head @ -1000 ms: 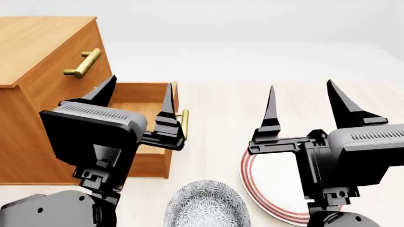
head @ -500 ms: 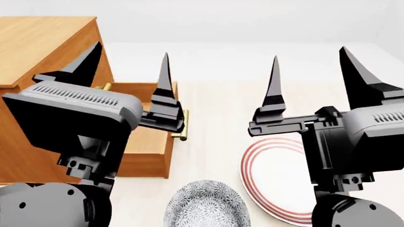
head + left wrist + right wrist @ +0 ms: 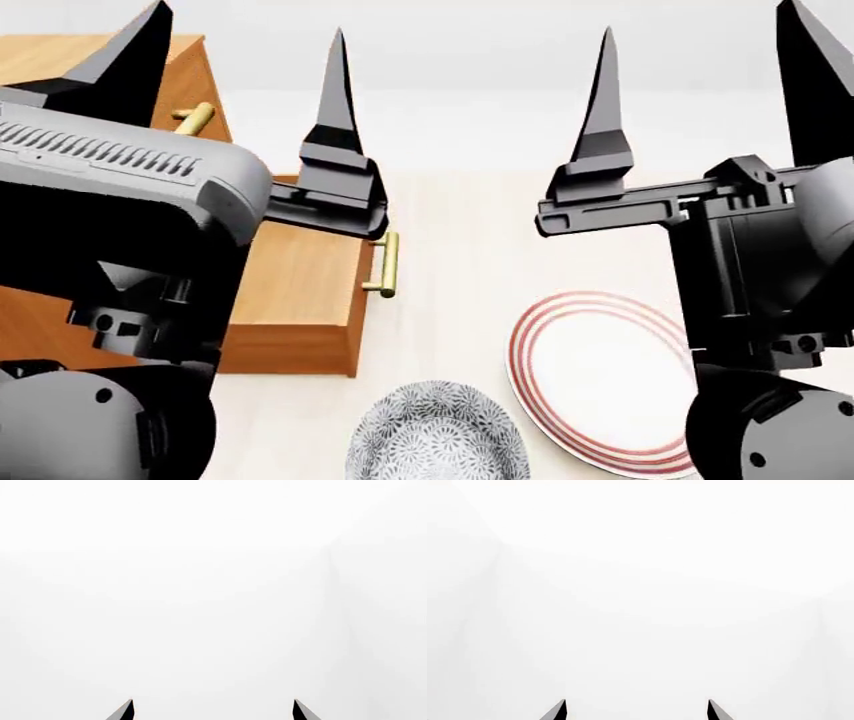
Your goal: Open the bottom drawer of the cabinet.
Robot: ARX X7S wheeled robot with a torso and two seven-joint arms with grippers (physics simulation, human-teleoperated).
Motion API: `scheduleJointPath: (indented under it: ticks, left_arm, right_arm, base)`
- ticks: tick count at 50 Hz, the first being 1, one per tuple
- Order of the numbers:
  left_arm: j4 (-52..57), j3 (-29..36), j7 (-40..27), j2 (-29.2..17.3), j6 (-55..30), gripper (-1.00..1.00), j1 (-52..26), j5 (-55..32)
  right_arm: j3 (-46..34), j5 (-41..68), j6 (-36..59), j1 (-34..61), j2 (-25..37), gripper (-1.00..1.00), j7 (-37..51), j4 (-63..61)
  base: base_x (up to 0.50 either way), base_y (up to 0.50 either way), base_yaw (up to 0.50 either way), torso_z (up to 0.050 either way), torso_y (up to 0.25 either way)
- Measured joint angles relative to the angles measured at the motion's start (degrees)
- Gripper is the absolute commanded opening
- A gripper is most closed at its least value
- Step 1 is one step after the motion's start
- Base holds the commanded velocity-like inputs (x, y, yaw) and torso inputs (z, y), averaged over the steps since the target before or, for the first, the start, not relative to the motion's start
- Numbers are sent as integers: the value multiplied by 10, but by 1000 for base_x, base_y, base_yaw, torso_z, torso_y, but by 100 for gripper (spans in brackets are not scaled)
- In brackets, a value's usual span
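The cabinet (image 3: 80, 60) stands at the left in the head view. Its bottom drawer (image 3: 300, 290) is pulled out, and its brass bar handle (image 3: 387, 265) is free. The top drawer's handle (image 3: 195, 118) shows above it; the middle drawer is hidden behind my left arm. My left gripper (image 3: 250, 35) is open and empty, raised well above the open drawer with its tips pointing up. My right gripper (image 3: 697, 25) is open and empty, raised above the plate. Both wrist views show only white background between the spread fingertips of the left gripper (image 3: 213, 705) and the right gripper (image 3: 636, 705).
A white plate with red rings (image 3: 601, 385) lies on the light wooden table (image 3: 454, 250) at the right. A grey patterned bowl (image 3: 438, 440) sits at the front edge, between the drawer and the plate.
Both grippers have risen and tilted upward, away from the drawer and plate. The bottom drawer stays pulled out, its handle released.
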Motion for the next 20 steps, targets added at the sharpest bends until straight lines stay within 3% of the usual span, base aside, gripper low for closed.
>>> scheduleJointPath:
  ticks: [20]
  left_arm:
    - [13,-20,-5,7,-15,100,-40,-16]
  right_arm:
    - [-9,34,40,84,-1,100,11,-9]
  base:
    - [0,0,0,0,0]
